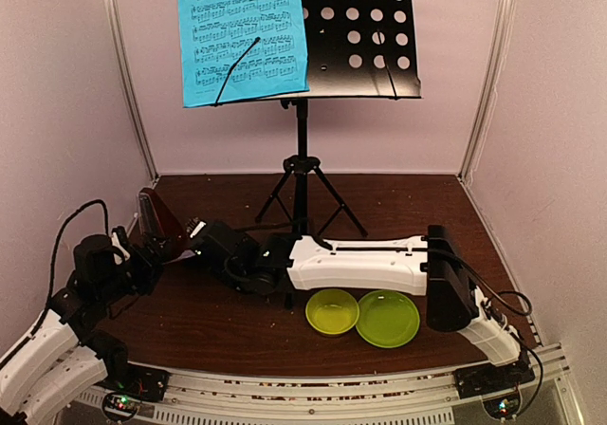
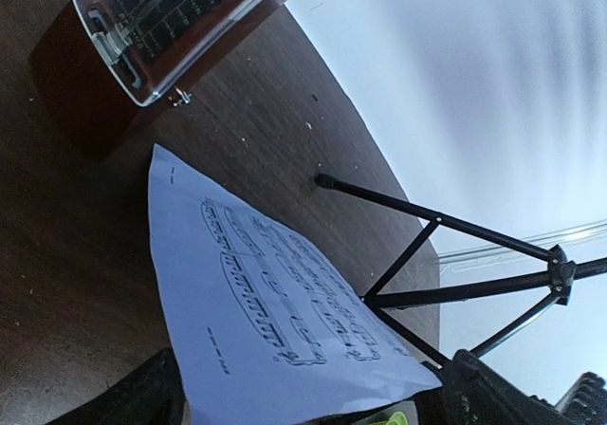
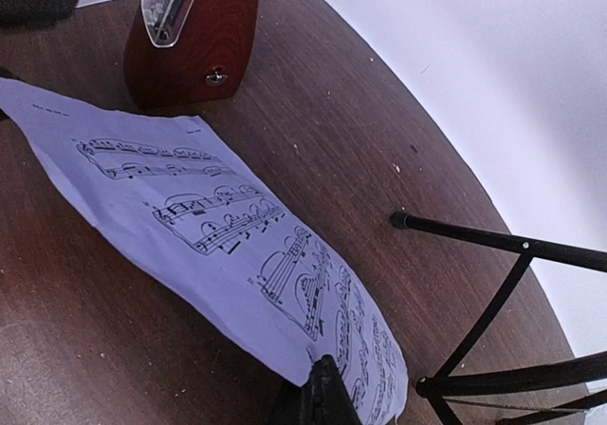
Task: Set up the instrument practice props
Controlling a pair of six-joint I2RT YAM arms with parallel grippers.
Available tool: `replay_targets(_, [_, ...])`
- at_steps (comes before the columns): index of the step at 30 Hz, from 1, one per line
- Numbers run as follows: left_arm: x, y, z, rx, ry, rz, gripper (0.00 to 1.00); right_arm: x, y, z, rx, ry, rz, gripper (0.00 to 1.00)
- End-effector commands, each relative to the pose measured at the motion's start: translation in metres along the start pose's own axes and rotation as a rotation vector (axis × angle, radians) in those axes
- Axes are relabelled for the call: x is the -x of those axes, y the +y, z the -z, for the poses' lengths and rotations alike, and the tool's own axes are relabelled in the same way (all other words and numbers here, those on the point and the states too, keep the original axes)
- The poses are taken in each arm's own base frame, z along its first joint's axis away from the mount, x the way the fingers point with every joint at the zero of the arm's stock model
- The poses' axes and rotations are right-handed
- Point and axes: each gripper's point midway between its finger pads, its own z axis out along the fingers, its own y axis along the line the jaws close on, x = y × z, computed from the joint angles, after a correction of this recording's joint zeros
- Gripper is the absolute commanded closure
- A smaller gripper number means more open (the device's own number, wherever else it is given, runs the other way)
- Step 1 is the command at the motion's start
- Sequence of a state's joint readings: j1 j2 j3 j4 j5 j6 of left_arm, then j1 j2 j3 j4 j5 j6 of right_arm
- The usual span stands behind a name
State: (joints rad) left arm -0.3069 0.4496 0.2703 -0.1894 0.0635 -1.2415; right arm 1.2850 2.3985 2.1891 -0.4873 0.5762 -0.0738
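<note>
The black tripod music stand [image 1: 302, 174] stands at the centre back of the dark wooden table [image 1: 398, 212]. Its perforated desk [image 1: 365, 31] fills the top of the overhead frame, and the blue sheet [image 1: 242, 31] rests on the desk's left half. The brown metronome [image 1: 156, 218] sits upright at the left of the frame.

The right gripper [image 3: 322, 387], reaching across to the left, is closed on one edge of the pale lilac-white sheet [image 3: 218, 216]. The sheet stretches away over the table towards the metronome's base. The left gripper [image 2: 311, 368] has its jaws spread wide and grips nothing; the sheet's near end lies between its fingers.

The yellow-green bowl [image 1: 332, 311] and green plate [image 1: 387, 318] touch each other at the lower centre.
</note>
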Motion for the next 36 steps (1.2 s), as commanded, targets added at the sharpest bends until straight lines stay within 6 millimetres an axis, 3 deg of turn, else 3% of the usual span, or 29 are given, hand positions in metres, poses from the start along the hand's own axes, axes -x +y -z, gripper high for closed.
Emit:
replay_targets(1, [0.02, -0.027, 0.009, -0.039, -0.088, 0.061, 0.02, 0.001, -0.001, 0.001, 0.005, 0.015, -0.045, 1.0])
replay_targets(5, [0.014, -0.035, 0.006, -0.042, -0.062, 0.059, 0.02, 0.003, -0.007, 0.001, 0.011, 0.011, -0.065, 1.0])
replay_targets(13, [-0.005, -0.038, -0.014, -0.054, -0.013, 0.077, 0.03, 0.013, 0.002, 0.006, 0.084, -0.009, -0.113, 1.0])
replay_targets(18, [-0.012, -0.039, -0.024, -0.043, -0.004, 0.074, 0.08, 0.011, 0.012, 0.008, 0.129, -0.003, -0.135, 1.0])
replay_targets(23, [-0.02, -0.028, -0.036, 0.009, 0.018, 0.089, 0.19, 0.011, 0.025, 0.014, 0.181, -0.011, -0.134, 1.0])
replay_targets(29, [-0.021, -0.017, -0.042, 0.068, 0.016, 0.082, 0.44, 0.017, 0.035, 0.031, 0.241, -0.053, -0.132, 1.0])
replay_targets(31, [-0.021, -0.012, -0.041, 0.098, 0.017, 0.063, 0.57, 0.021, 0.036, 0.037, 0.26, -0.073, -0.14, 0.97])
replay_targets(36, [-0.022, -0.004, -0.036, 0.144, 0.033, -0.028, 1.0, 0.019, 0.04, 0.049, 0.334, -0.101, -0.163, 0.86])
